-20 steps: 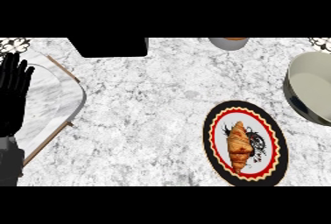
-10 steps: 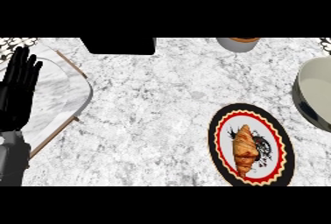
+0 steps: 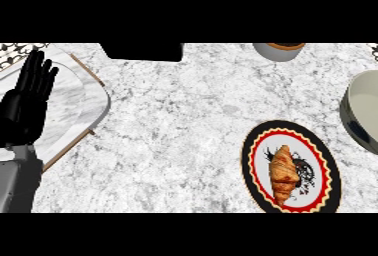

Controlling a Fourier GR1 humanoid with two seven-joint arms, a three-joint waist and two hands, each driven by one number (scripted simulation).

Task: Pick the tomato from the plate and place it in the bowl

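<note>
On the plate (image 3: 253, 172) near the counter's (image 3: 184, 125) front right corner lies a croissant (image 3: 282, 173), not a tomato. The bowl (image 3: 362, 116) sits at the right edge, just beyond the plate. The left hand (image 3: 26, 107) rests released, fingers straight up, at the left edge over a marble tray (image 3: 81, 107). A cup (image 3: 279, 50) stands at the back edge.

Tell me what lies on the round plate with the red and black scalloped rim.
A golden-brown croissant lies on the round plate with the red and black scalloped rim, over a dark printed pattern it partly covers. No tomato shows there.
</note>
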